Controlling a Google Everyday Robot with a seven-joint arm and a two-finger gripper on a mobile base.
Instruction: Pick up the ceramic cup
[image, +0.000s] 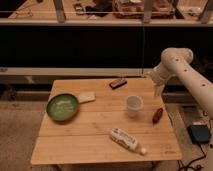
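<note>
The ceramic cup (134, 105) is a small plain white cup standing upright on the wooden table (90, 135), right of centre. My gripper (159, 90) hangs from the white arm (180, 65) at the table's far right edge, a little behind and to the right of the cup and apart from it. Nothing shows in the gripper.
A green bowl (62, 106) sits at the left with a pale sponge-like block (86, 97) beside it. A dark flat bar (118, 83) lies at the back. A brown oblong item (157, 115) lies right of the cup. A white labelled bottle (127, 140) lies at the front.
</note>
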